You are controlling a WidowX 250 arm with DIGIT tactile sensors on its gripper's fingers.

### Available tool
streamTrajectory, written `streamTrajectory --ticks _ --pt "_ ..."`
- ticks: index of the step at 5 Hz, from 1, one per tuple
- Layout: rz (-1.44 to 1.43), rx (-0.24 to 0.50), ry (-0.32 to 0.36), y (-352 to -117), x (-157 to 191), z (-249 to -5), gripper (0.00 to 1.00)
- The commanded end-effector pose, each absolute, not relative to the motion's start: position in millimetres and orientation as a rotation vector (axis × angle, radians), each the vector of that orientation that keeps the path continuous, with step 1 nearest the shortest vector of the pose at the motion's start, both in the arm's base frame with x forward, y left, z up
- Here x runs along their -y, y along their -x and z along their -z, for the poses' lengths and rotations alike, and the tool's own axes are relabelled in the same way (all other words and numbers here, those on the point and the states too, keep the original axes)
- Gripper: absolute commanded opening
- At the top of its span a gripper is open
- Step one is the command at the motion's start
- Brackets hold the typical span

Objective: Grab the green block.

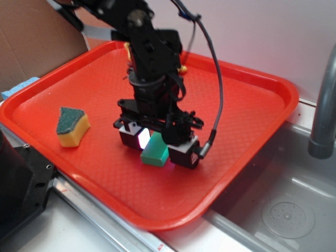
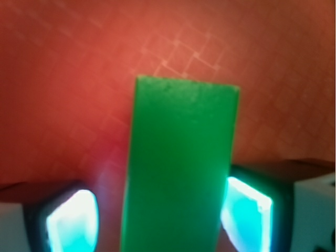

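Smooth matt green block (image 1: 155, 150) on a textured, glossy plastic tray (image 1: 252, 105)

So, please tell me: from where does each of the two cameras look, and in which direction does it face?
Exterior: sits off the tray's near corner, raised, looking down across the red tray; shows the black arm, the gripper, the green block and a sponge.
Wrist: sits on the arm just above the gripper, facing down at the tray; shows the two glowing pads, the green block and the tray.
Shared: the green block between the pads, the tray.
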State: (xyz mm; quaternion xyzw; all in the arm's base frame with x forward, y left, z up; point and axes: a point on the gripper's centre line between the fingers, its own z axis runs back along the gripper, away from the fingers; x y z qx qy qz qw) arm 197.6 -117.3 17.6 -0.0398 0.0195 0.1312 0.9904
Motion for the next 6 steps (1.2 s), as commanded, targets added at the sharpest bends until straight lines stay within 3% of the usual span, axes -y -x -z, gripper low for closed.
streamTrajectory --ticks 1,2,4,6 --pt "-0.295 -0.03 0.085 -194 118 -11 0.0" --pt "-0.259 -0.02 0.038 -195 115 -19 0.0" --pt "-0.119 0.043 0.028 -204 92 -114 0.0" --pt "-0.188 0.059 0.101 -212 43 -169 0.0"
